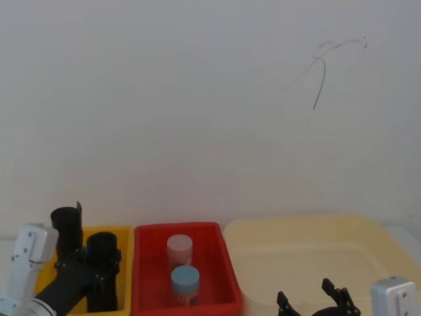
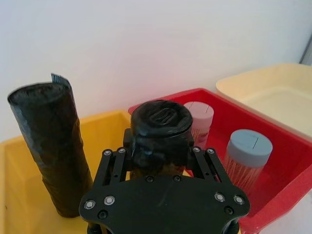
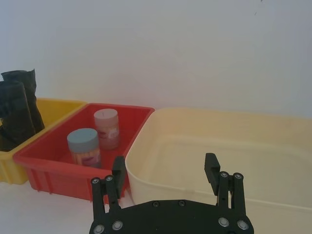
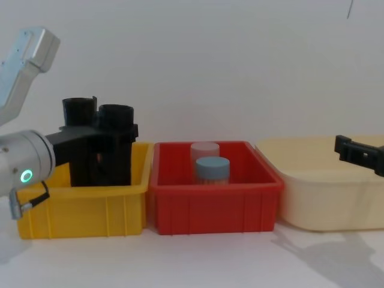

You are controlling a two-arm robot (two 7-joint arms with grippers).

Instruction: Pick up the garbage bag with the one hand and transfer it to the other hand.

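**Grasp made, handover to come**

We see the left gripper [image 2: 161, 146] clamped on the bag [image 2: 161, 119], which stands in the yellow bin [image 4: 84, 210] at 8 o'clock in the head view. We judge it not yet lifted. The right gripper [image 3: 165, 168] hangs open over the cream tub [image 3: 243, 146] at 5 o'clock. Lift and transfer remain. We can read no writing — the mark [image 2: 163, 116] on the bag's top is illegible.

Bright, diffuse light; soft faint shadows on table [image 4: 198, 264] beneath cream tub [image 4: 324, 198].
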